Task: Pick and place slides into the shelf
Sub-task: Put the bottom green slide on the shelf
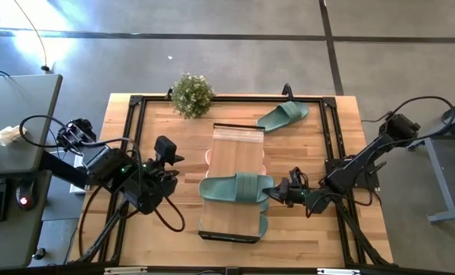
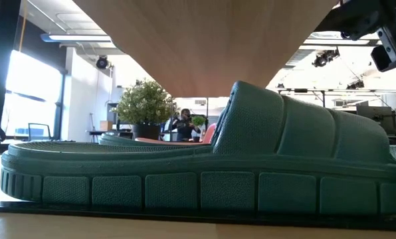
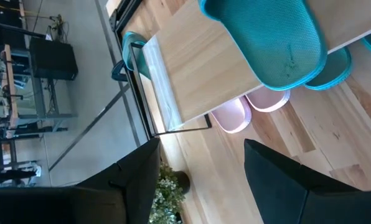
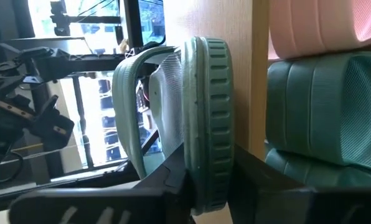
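The shelf (image 1: 229, 145) stands in the middle of the table. A green slide (image 1: 235, 187) lies across its top plank, sole down, with its strap end sticking out over the shelf's right edge. My right gripper (image 1: 277, 191) is at that end, opening around it. Pink slides (image 3: 248, 109) and two more green slides (image 4: 322, 106) sit on the tier below the plank. One more green slide (image 1: 283, 116) lies on the table at the far right. My left gripper (image 1: 166, 153) hovers open to the left of the shelf, with nothing in it. My right gripper is opening around the strap end of the green slide's sole (image 4: 207, 186). One finger (image 4: 170, 180) is on the footbed side and the other (image 4: 251, 177) on the underside. The fingers come nearly level from the table's right. The slide lies flat on the shelf's top plank (image 4: 241, 62).
A potted plant (image 1: 191, 94) stands at the table's far edge, left of the shelf. A black frame (image 1: 330, 137) runs around the tabletop. Bare wood lies between the shelf and the left arm.
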Action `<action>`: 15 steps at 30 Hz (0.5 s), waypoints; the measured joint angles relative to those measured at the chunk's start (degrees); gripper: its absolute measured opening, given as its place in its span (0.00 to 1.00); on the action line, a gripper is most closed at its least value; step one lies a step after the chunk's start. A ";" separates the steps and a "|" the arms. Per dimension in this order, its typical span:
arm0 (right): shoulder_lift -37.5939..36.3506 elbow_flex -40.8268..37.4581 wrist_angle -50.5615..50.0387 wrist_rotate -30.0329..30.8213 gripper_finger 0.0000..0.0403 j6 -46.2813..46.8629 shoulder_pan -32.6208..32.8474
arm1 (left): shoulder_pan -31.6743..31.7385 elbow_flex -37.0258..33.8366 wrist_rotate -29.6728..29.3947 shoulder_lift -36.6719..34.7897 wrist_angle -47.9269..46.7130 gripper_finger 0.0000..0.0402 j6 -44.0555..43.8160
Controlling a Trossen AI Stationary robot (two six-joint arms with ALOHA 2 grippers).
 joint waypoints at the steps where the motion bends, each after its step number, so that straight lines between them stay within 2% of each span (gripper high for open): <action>1: 0.00 0.00 0.02 -0.01 0.15 -0.02 0.00 | 0.00 0.00 0.01 0.00 -0.01 0.53 0.00; 15: 0.00 0.00 -3.55 -3.27 0.34 -0.99 0.39 | 0.00 0.00 0.01 0.00 -0.01 0.53 -0.02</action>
